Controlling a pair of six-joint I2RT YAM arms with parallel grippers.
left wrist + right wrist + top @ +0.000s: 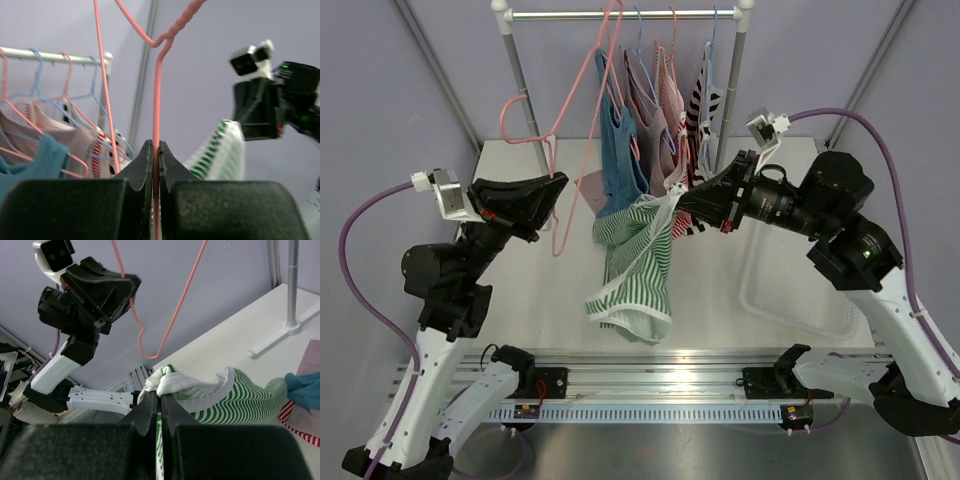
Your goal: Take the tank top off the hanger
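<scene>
My left gripper (558, 181) is shut on a bare pink wire hanger (582, 95) and holds it up at the left of the rack; the wire runs between the jaws in the left wrist view (156, 100). My right gripper (672, 200) is shut on the white-trimmed strap of a green-and-white striped tank top (635, 265), which hangs free of the hanger above the table. The top also shows in the right wrist view (225, 397) and behind my left jaws (220, 152). The hanger shows in the right wrist view (172, 322), apart from the top.
A clothes rail (620, 14) at the back holds several hangers with a blue top (620, 160), pink and red-striped tops (665, 100). A clear plastic tray (790, 290) lies at the right on the white table (530, 290). Rack posts (730, 80) stand behind.
</scene>
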